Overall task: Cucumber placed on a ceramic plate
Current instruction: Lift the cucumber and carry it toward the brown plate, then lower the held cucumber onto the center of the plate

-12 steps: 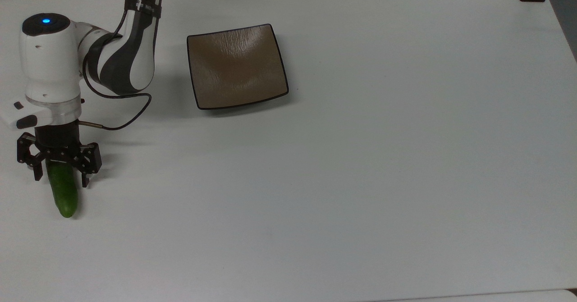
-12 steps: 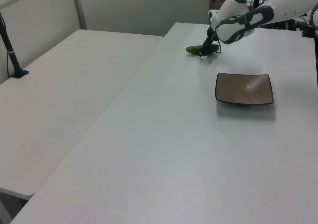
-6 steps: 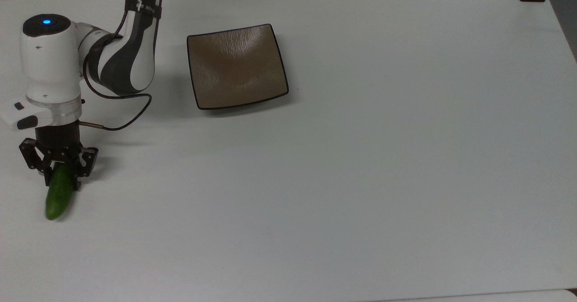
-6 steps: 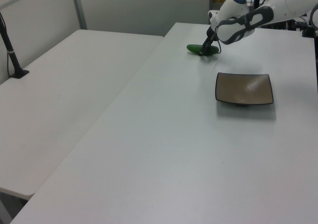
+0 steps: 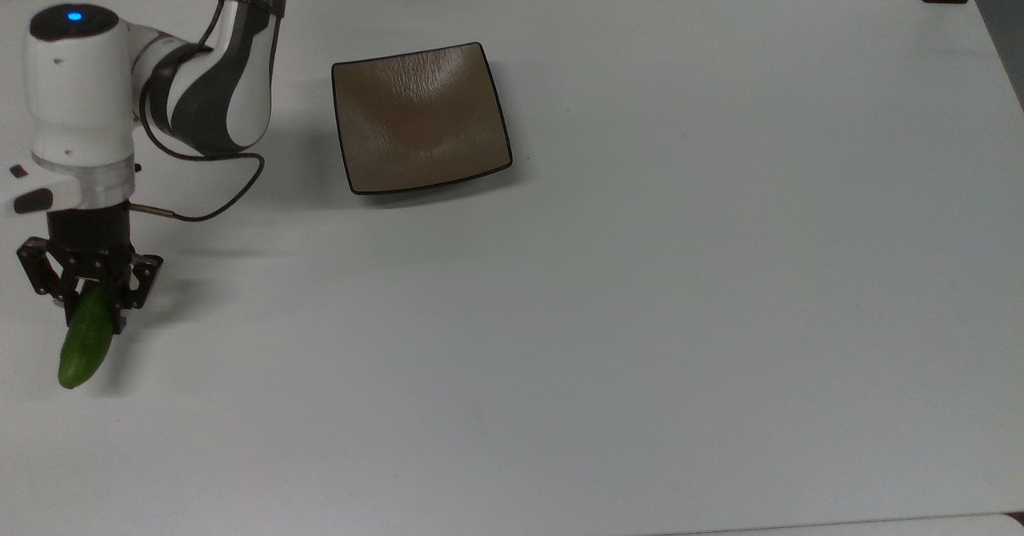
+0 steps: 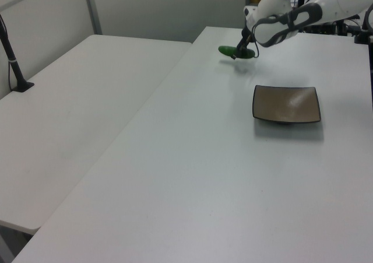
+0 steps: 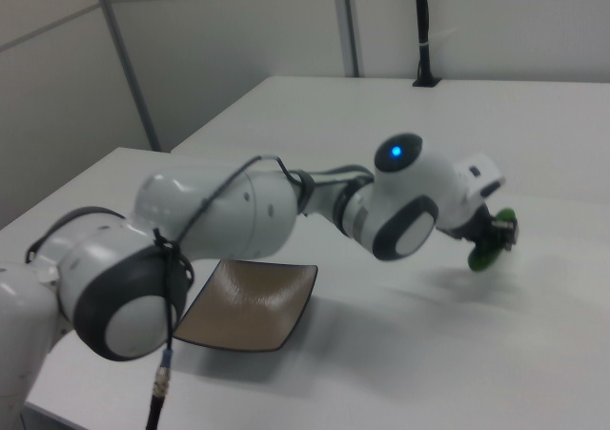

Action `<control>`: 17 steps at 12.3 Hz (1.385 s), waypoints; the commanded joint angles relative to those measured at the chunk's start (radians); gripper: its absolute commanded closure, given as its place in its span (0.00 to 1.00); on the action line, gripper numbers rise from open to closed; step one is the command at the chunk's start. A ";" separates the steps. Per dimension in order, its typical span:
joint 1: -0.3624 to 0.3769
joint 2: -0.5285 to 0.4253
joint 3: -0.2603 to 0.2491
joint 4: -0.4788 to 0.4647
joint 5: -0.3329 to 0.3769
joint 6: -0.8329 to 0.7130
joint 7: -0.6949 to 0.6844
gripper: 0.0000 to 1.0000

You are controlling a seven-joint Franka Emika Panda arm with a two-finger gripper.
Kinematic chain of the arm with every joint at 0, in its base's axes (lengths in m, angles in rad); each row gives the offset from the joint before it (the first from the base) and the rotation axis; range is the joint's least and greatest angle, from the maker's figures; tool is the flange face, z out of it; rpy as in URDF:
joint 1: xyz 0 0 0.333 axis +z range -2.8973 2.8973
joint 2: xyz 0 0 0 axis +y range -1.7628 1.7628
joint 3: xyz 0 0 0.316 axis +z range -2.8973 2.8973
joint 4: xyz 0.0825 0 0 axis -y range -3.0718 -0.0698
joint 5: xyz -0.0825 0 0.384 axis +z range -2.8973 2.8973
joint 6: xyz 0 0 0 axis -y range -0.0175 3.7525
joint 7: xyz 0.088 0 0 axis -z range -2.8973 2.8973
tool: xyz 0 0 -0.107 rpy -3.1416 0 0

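While the Franka arm (image 5: 204, 80) is reaching down along the left edge of the top view, its gripper (image 5: 88, 296) is sitting at the lower left of the frame with the jaws narrowed around the upper end of the cucumber (image 5: 83, 344). The cucumber is hanging out past the jaws, its free end pointing toward the lower left corner of the top view. In the left view the gripper (image 6: 240, 48) is showing at the upper middle of the frame, and the cucumber (image 6: 231, 51) is lying roughly level between the jaws with a faint shadow on the table (image 6: 221, 175) just below it, so it is looking lifted clear of the surface. In the right view the cucumber (image 7: 486, 249) is peeking out as a green end at the right of the frame, just beyond the gripper (image 7: 496, 232) and the wrist with its blue light.

The ceramic plate (image 5: 420, 116) is resting flat on the white table (image 5: 680, 280) in the upper middle of the top view, well apart from the cucumber and to the right of the arm. It is sitting bare, a square brown dish with a thin dark rim. In the left view the ceramic plate (image 6: 285, 104) is lying at the right of the frame, below the gripper. In the right view the ceramic plate (image 7: 248, 306) is sitting low and left of centre, under the arm's elbow (image 7: 219, 211).

A black cable (image 5: 216, 192) is looping from the wrist across the table beside the arm.
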 commanded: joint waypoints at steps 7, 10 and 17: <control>0.081 -0.544 -0.003 -0.258 -0.002 -0.572 -0.020 0.87; 0.124 -0.667 -0.003 -0.306 0.000 -0.788 -0.019 0.87; 0.236 -0.887 -0.003 -0.513 0.017 -0.965 0.004 0.86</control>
